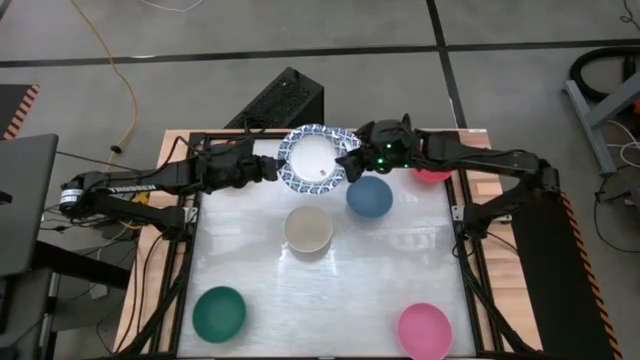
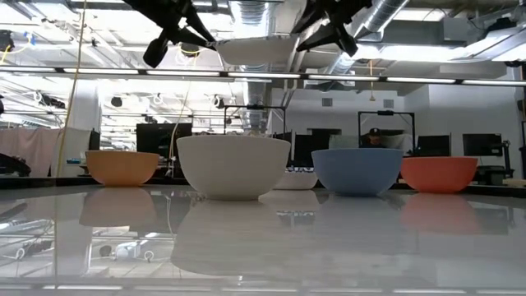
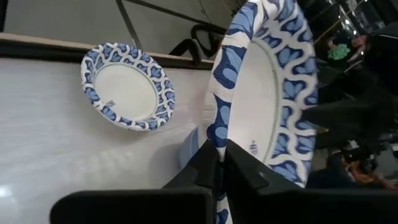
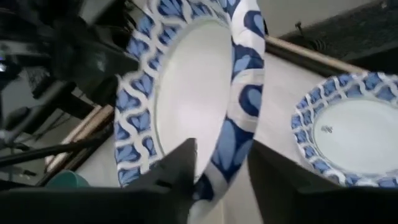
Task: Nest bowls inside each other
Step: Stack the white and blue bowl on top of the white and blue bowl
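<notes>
Blue and white paper-like material makes the patterned bowl (image 1: 316, 160) that hangs in the air over the far middle of the surface (image 1: 330, 290), held level between the two arms. The left pincer (image 1: 277, 168) is closed tight on its left rim; in the left wrist view the two fingers (image 3: 214, 171) pinch the rim with no gap. The right pincer (image 1: 348, 158) stands at the opposite rim with its fingers one on each side of the edge. They are partly open, and I cannot tell if they press the rim or are loose around it. It looks like a handover, one arm giving the bowl to the other, so that the bowl is supported on both sides during the change.

A second patterned bowl (image 3: 127, 87) lies on the surface under the lifted one, probably the place where it must be nested, because both have the same shallow shape.

The other bowls are apart on the surface: the blue bowl (image 1: 369, 197) just right of the raised one, the cream bowl (image 1: 308, 229) in the middle, a red bowl (image 1: 433, 172) at the far right under the right arm, the teal bowl (image 1: 219, 312) near left and the pink bowl (image 1: 424, 328) near right. An orange bowl (image 2: 122, 167) shows in the low view.
</notes>
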